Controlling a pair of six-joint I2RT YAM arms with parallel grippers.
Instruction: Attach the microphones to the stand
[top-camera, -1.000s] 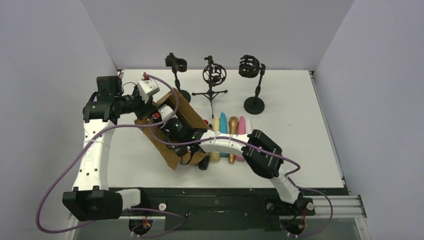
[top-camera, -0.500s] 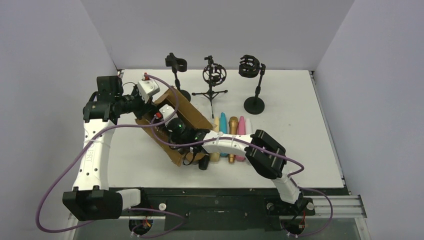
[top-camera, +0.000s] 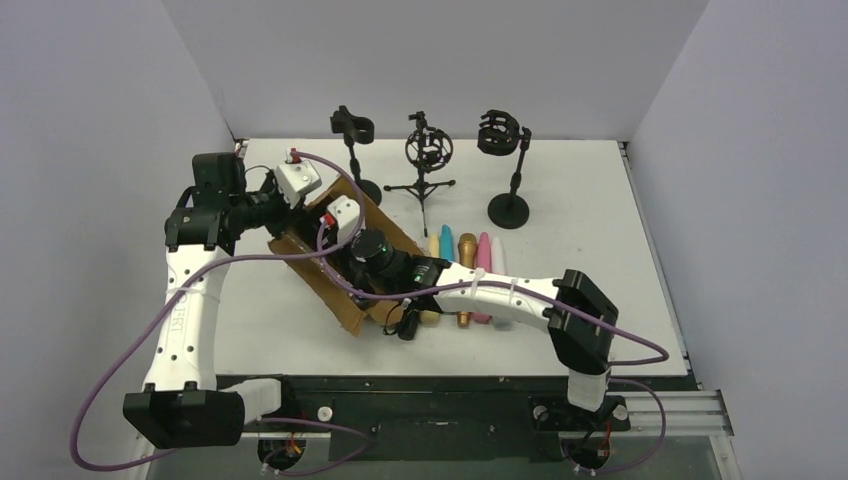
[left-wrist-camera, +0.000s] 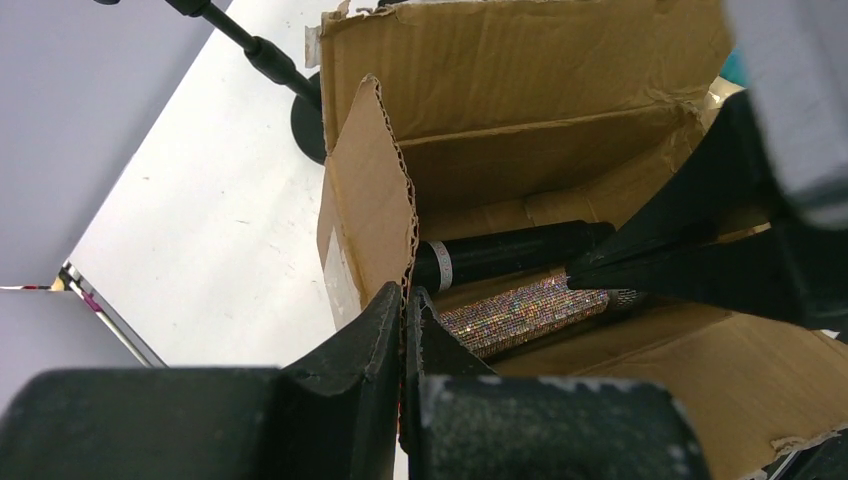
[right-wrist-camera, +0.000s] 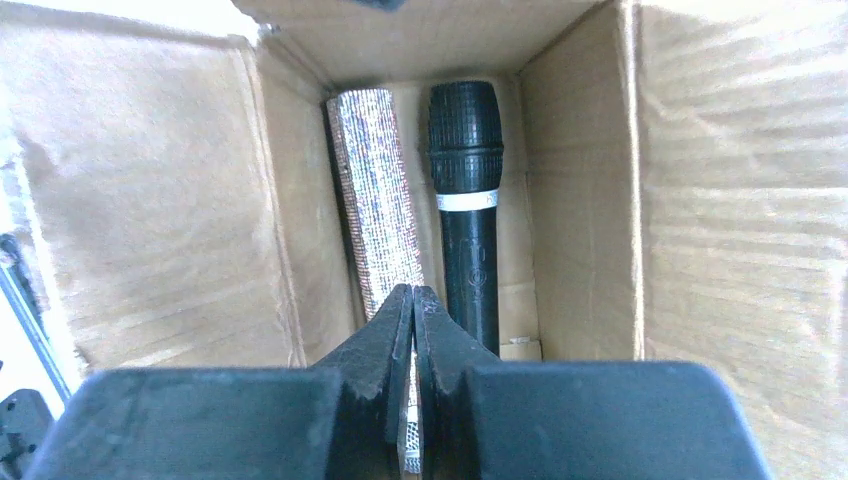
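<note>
While left gripper (left-wrist-camera: 405, 303) pinches box flap (left-wrist-camera: 370, 200) | right gripper (right-wrist-camera: 412, 298) closed — seemingly empty, over glittery microphone (right-wrist-camera: 375, 190)

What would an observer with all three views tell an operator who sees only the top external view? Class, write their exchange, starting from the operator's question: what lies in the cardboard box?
Observer: Right wrist view: in the cardboard box, a glittery silver microphone and a black microphone lie side by side.
Operator: Is the right pincer holding one?
Observer: The right pincer is shut tip to tip over the glittery one; I cannot tell if it touches.
Operator: And the left pincer?
Observer: Left wrist view: the left pincer is shut on the box's corrugated edge.
</note>
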